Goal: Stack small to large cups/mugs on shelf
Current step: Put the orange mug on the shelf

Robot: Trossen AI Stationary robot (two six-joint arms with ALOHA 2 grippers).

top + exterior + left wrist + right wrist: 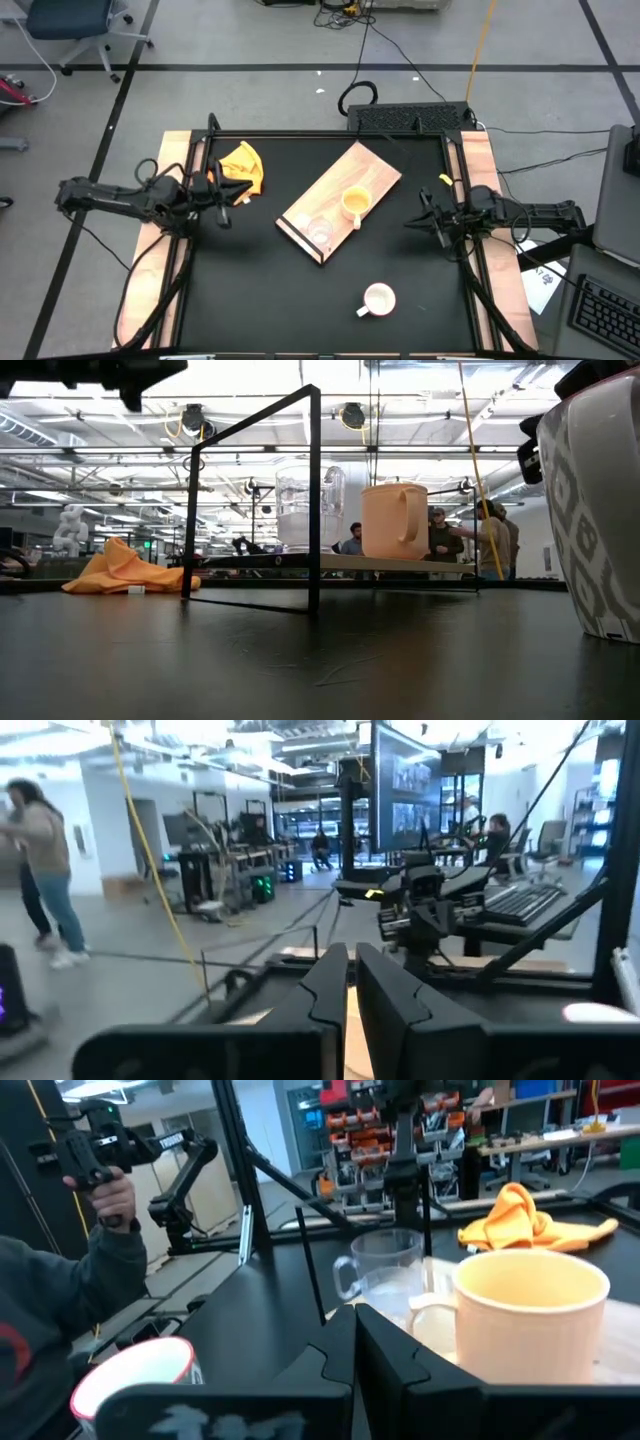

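The light wood shelf lies slantwise at the table's middle. The yellow-orange mug stands upright on it. The clear glass cup stands upright near its dark-strip end. Both also show in the low view, the glass cup beside the mug. The white mug stands on the black tabletop toward the near edge. My left gripper is shut and empty, left of the shelf. My right gripper is shut and empty, right of the shelf, facing the yellow-orange mug.
A crumpled yellow cloth lies at the far left, close to my left gripper. A black wire frame stands at the shelf in the low view. A person's hand holding a device shows beyond the table.
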